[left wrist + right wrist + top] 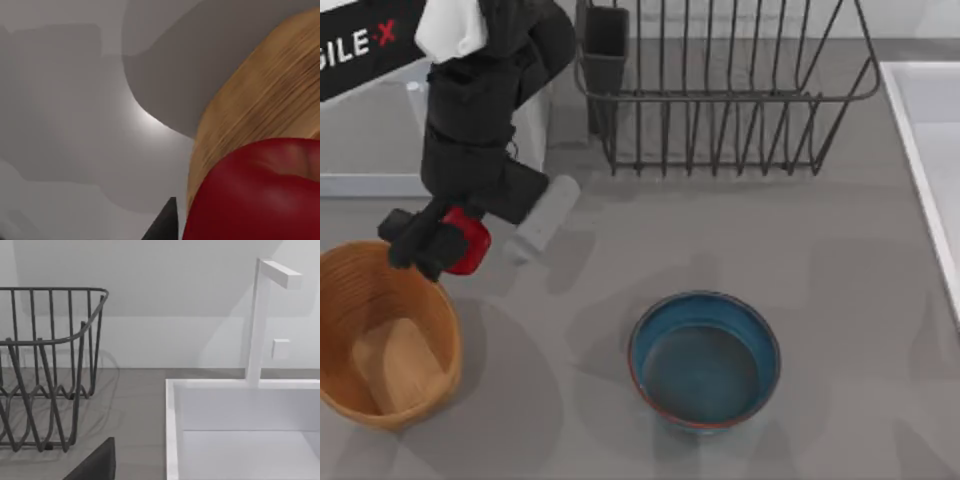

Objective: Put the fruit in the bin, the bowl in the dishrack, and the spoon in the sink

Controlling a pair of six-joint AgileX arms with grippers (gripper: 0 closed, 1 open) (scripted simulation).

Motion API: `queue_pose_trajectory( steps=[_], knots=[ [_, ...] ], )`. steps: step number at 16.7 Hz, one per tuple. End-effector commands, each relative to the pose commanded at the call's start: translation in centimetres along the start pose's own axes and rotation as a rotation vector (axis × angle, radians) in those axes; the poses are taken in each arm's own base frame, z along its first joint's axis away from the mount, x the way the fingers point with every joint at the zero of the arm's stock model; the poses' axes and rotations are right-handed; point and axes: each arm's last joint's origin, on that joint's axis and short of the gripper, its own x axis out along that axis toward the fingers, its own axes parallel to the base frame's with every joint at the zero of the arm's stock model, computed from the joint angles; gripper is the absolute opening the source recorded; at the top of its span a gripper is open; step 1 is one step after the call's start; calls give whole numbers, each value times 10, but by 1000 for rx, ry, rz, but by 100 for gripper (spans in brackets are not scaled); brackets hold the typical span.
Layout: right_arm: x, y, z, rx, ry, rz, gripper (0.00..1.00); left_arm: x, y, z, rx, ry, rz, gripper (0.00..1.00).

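Left claw (438, 245): clenched on the fruit (470, 241), dark fingers wrapped over its left side. It hangs off the tabletop, just above the upper rim of the bin (340, 300) at the top view's left. In the left wrist view the fruit (255, 192) bulks red in the near corner with the bin's ribbed tan wall (265, 95) directly behind it; one dark fingertip (165, 225) pokes in beside the fruit, the rest of the claw being cut off.

The bin stands on the tabletop at the left edge, its far left side cut off by the frame. Its pale tan floor is bare.

A pale grey cylindrical shape shows just right of the left claw; identity uncertain, and whether it is part of the claw cannot be told.

The bowl (704, 360) sits upright near the middle front of the tabletop, well apart from the bin, and appears empty.

The dishrack (720, 90) stands at the rear centre, its black utensil cup (605, 50) at the left rear corner; its top is cut off. In the right wrist view the dishrack (50, 370) stands beside the sink (172, 405), apart from it.

The sink (920, 150) occupies the right edge, mostly out of frame. A white faucet (260, 315) rises from its rear rim.

Surface: the tabletop (850, 300) is plain matt grey, backed by a pale wall (165, 280).

Right claw: a dark corner (97, 465) intrudes into the right wrist view; its state cannot be told.
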Motion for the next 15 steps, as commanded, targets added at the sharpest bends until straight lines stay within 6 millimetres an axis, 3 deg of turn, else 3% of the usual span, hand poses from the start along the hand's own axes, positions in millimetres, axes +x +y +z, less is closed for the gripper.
queue_pose_trajectory(
  steps=[8, 12, 15],
  knots=[
    [0, 0, 0, 0, 0, 0, 100, -14, -21, 1, 893, 103, -181, 0],
    [0, 0, 0, 0, 0, 0, 100, -19, -28, 1, 1116, 113, -245, 0],
    [0, 0, 0, 0, 0, 0, 100, -20, -30, 1, 1161, 114, -259, 0]
  ],
)
